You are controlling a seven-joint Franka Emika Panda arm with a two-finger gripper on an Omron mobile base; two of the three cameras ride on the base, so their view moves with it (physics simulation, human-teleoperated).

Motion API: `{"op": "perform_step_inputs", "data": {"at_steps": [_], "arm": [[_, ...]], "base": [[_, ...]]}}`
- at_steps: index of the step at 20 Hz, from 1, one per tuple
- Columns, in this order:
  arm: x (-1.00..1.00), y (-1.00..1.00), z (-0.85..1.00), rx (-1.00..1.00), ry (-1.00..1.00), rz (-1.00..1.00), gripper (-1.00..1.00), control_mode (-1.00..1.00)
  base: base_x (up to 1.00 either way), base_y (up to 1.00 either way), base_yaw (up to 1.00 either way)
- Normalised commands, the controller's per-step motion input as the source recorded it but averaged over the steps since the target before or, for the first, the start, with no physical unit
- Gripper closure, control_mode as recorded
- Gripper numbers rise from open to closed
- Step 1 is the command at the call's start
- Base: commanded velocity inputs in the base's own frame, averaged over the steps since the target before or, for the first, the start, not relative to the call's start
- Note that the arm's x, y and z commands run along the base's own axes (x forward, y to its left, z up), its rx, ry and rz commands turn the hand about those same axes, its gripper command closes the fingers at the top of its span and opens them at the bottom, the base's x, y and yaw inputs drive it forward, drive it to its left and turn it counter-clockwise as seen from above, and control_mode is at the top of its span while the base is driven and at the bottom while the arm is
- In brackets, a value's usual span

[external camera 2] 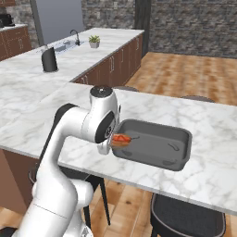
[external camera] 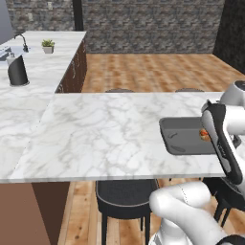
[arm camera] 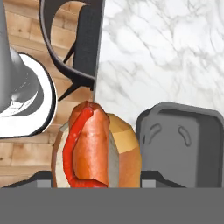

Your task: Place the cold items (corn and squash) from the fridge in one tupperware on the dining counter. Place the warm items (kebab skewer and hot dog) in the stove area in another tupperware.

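Right now my pincer (external camera 2: 115, 140) pinches the red-orange hot dog in its tan bun (arm camera: 94, 146), over the near end of the dark grey rectangular tupperware (external camera 2: 159, 146) on the white marbled dining counter (external camera: 105, 134).

The arm hides most of the hot dog (external camera: 204, 134) and the grey tupperware's (external camera: 184, 136) right end in the left base view — the hand view's bottom edge cuts the sausage, fingertips unseen.

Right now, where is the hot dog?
The hot dog is in the gripper, at the near left corner of the grey tupperware on the dining counter; the right base view shows it at that rim.
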Motion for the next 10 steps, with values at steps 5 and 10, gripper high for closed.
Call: {"op": "perform_step_inputs", "data": {"at_steps": [5,10], "arm": [[0.83,-0.44,-0.39,-0.01,0.11,0.12,1.00,-1.00],[0.81,-0.36,-0.45,-0.03,0.11,0.13,1.00,-1.00]], "base": [[0.00,0.00,0.00],[0.00,0.00,0.00]]}}
